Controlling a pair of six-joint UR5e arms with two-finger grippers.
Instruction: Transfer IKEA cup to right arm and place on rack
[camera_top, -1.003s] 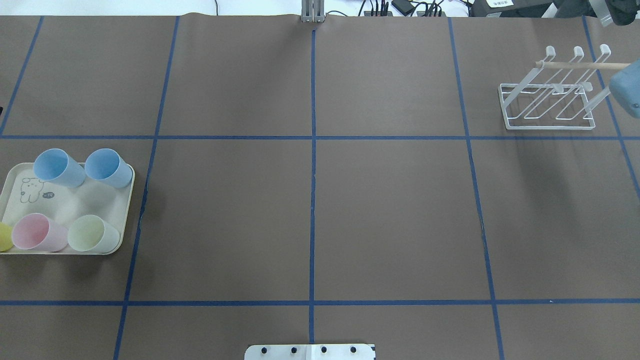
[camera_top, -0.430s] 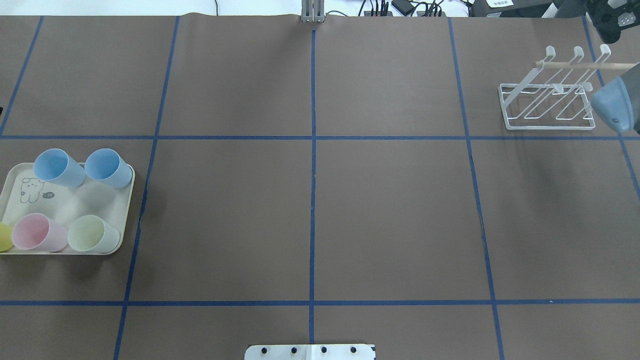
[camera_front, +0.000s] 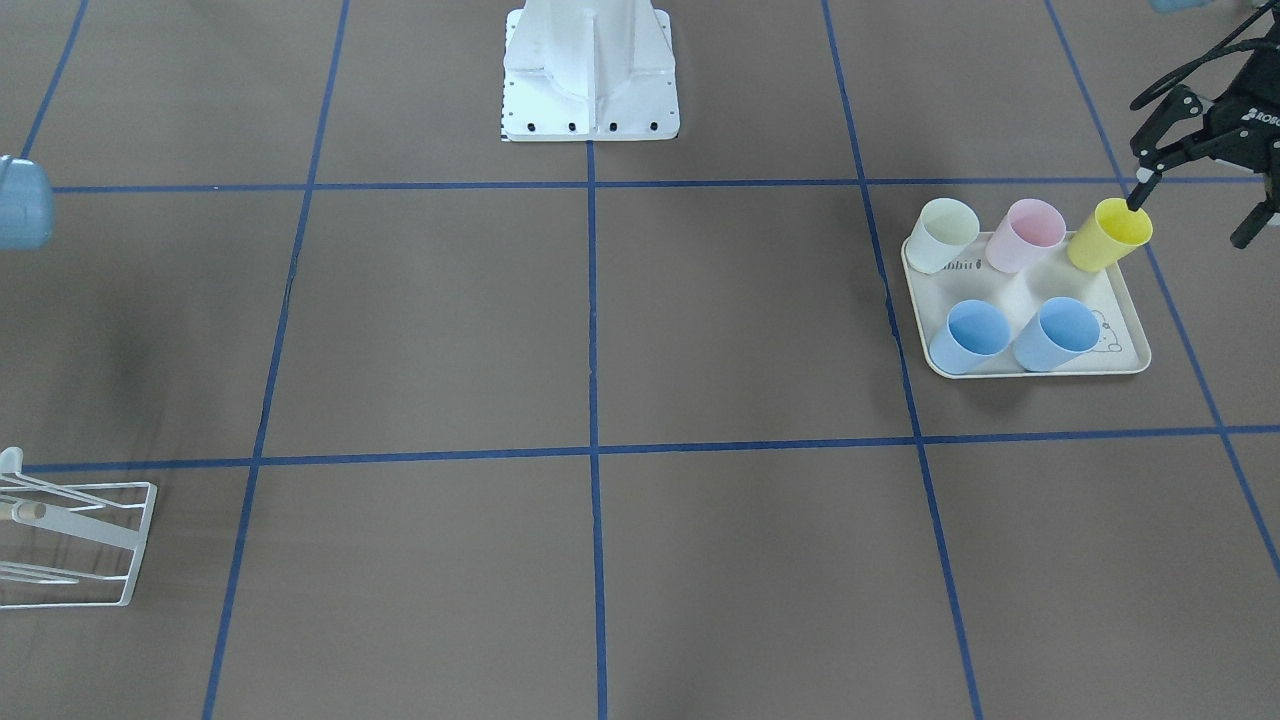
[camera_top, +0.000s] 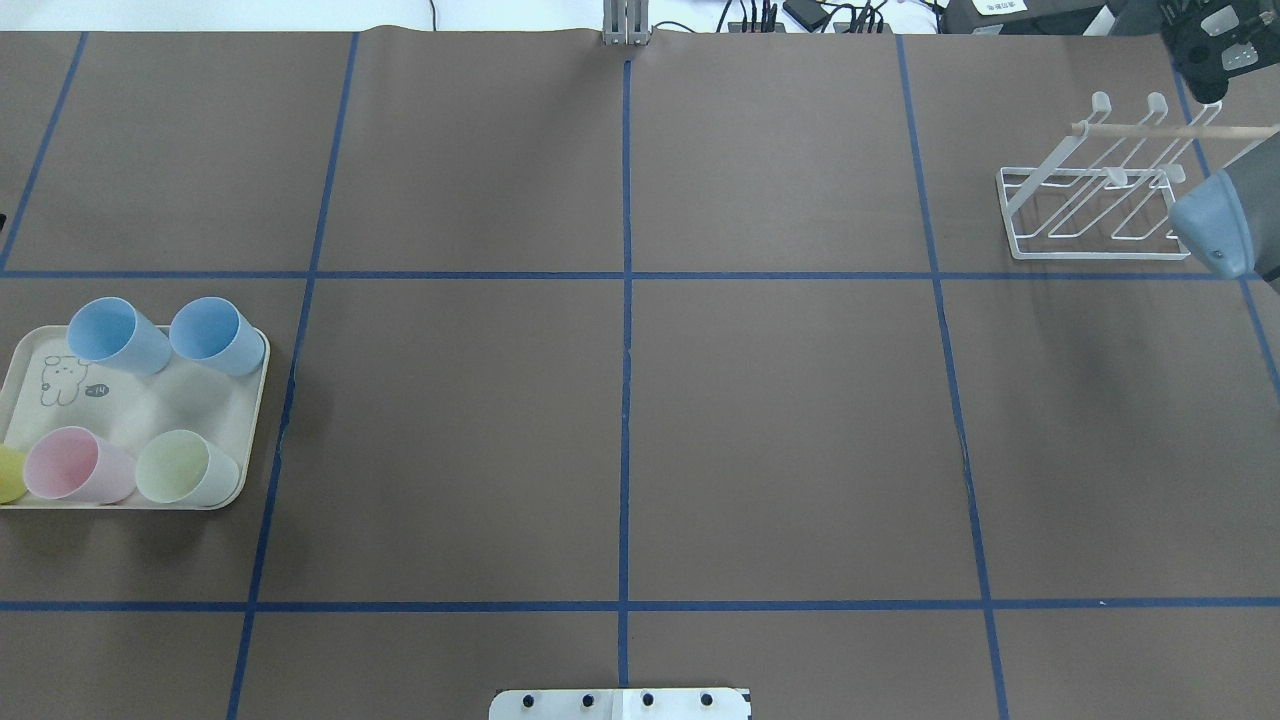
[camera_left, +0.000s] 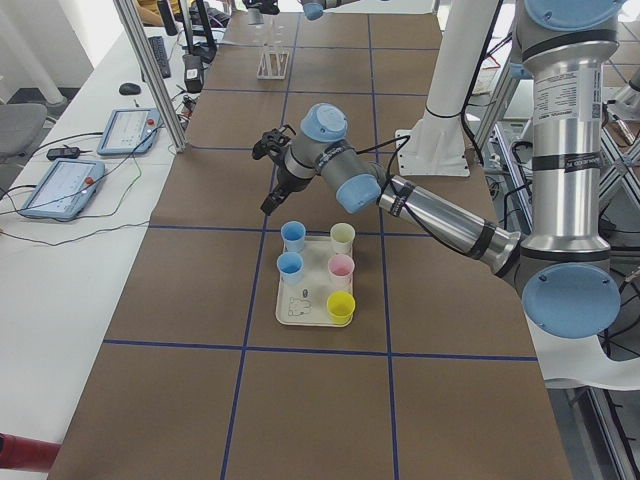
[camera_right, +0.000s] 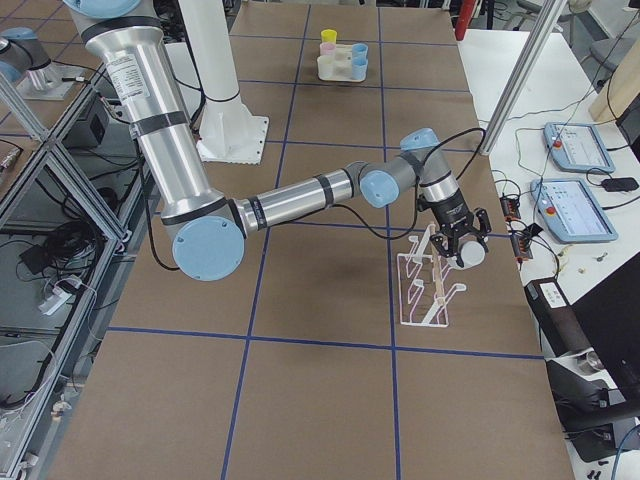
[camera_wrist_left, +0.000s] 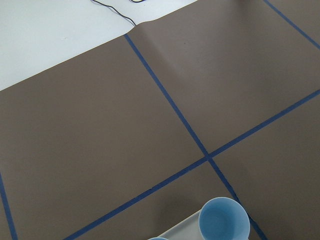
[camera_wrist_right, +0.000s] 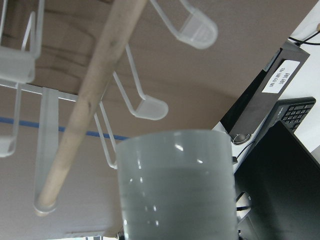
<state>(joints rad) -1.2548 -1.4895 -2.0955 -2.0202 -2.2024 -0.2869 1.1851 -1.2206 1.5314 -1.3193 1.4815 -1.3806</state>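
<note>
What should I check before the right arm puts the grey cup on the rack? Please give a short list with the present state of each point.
1. Grey cup held by the right fingers: ok, it fills the right wrist view.
2. Rack free: ok, no cup hangs on any prong.
3. Cup on a prong: not ok, it is beside the wooden rod, apart from the prong tips.
4. Cup's mouth facing a prong: cannot tell.
5. Left fingers away from the rack: ok, open near the yellow cup at the tray.
</note>
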